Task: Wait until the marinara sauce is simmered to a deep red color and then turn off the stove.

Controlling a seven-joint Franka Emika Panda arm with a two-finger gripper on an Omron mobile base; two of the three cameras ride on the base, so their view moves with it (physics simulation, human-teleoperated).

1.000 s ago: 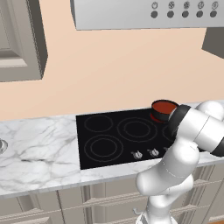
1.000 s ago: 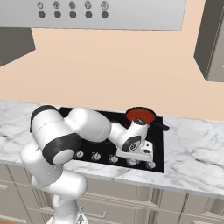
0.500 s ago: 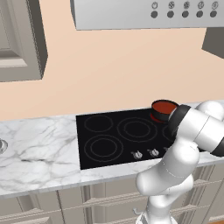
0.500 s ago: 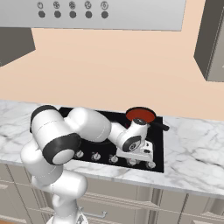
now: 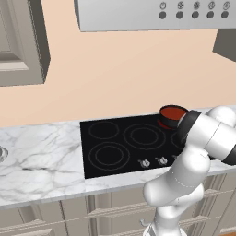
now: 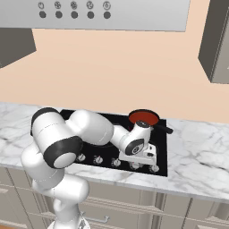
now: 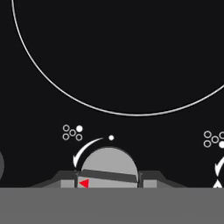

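- My wide flat black glass stove point(image 5: 115, 143) looks smooth and glossy, with thin grey rings printed on it.
- Its small round silver knobs point(image 6: 116, 162) look like brushed metal; the one under my hand camera point(image 7: 109, 168) is matt grey.
- The smooth orange-red marinara sauce point(image 6: 144, 117) lies flat and shineless in its small dark round pot point(image 5: 168, 120), which looks matt.
- The white grey-veined marble counter point(image 5: 37, 156) looks polished.
- The grey hood point(image 6: 112, 15) looks like matt metal.
- The grey cabinet doors point(image 5: 20, 44) look like painted wood.

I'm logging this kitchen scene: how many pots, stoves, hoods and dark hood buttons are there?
Pots: 1
Stoves: 1
Hoods: 1
Dark hood buttons: 5
Total: 8
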